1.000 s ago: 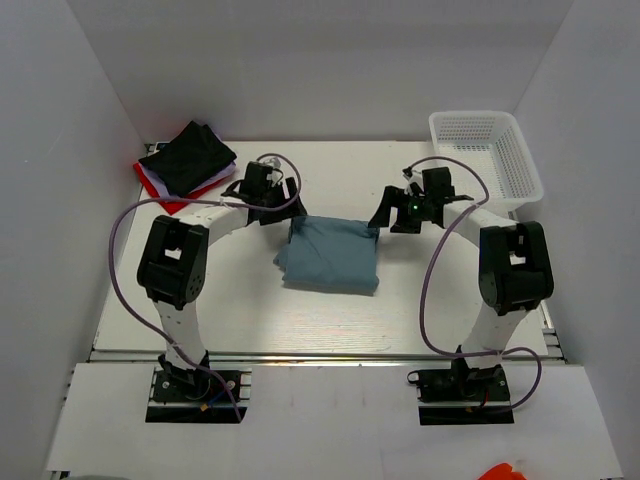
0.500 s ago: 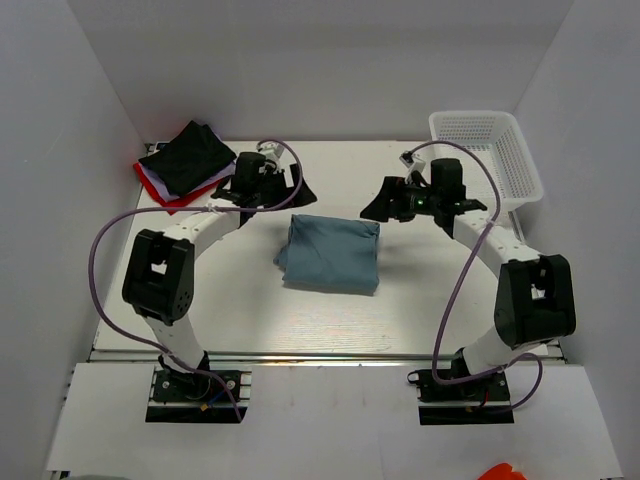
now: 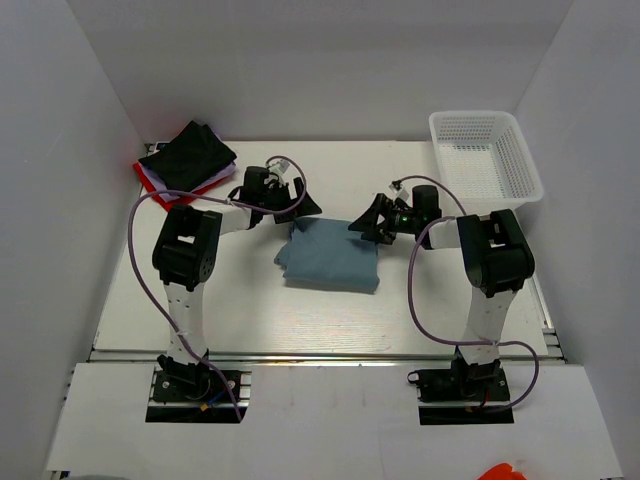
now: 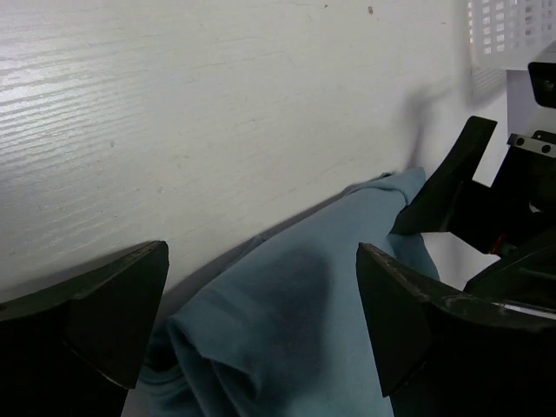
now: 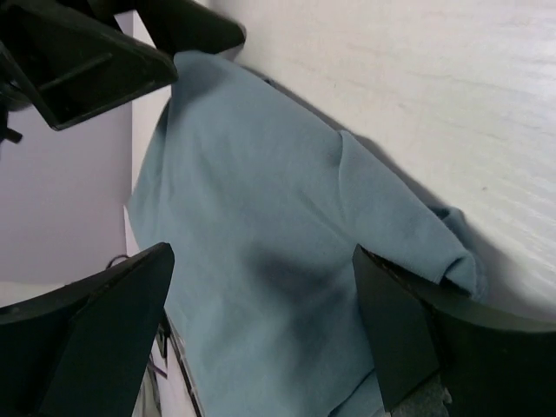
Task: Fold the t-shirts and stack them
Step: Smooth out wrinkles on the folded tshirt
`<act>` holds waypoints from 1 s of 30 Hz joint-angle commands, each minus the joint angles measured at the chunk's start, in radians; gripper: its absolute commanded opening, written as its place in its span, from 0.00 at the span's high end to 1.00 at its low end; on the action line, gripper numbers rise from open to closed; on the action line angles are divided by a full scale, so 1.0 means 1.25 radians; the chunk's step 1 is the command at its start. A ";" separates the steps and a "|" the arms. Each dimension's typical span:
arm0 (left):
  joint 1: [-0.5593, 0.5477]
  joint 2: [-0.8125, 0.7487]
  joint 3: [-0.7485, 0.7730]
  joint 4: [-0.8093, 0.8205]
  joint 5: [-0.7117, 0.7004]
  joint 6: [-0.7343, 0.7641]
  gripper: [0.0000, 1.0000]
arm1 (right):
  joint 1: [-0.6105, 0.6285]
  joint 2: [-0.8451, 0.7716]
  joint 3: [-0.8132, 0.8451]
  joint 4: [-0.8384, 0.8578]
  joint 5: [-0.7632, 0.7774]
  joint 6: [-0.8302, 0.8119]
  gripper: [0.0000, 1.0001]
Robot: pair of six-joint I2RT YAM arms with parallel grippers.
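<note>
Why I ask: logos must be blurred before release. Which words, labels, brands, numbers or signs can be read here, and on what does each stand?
None can be read in any view.
The blue-teal t-shirt is plain cloth, with no print or tag showing.
The black t-shirt, the white basket and the table bear no lettering.
Any marking on the left arm or right arm is too small to tell.

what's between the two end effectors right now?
Only the far edge of the blue shirt, from left end effector to right end effector; clearest in the top view.
</note>
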 commanded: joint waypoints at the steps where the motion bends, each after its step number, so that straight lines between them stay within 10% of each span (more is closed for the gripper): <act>1: 0.013 0.026 0.004 -0.031 -0.002 0.011 0.00 | -0.019 0.013 -0.033 0.129 0.086 0.087 0.10; 17: -0.007 -0.215 0.084 -0.185 -0.148 0.129 0.00 | -0.006 -0.306 0.053 -0.166 0.019 -0.162 0.10; 30: -0.099 -0.261 -0.215 0.061 0.264 0.021 0.00 | 0.031 -0.403 -0.269 0.066 -0.099 -0.008 0.10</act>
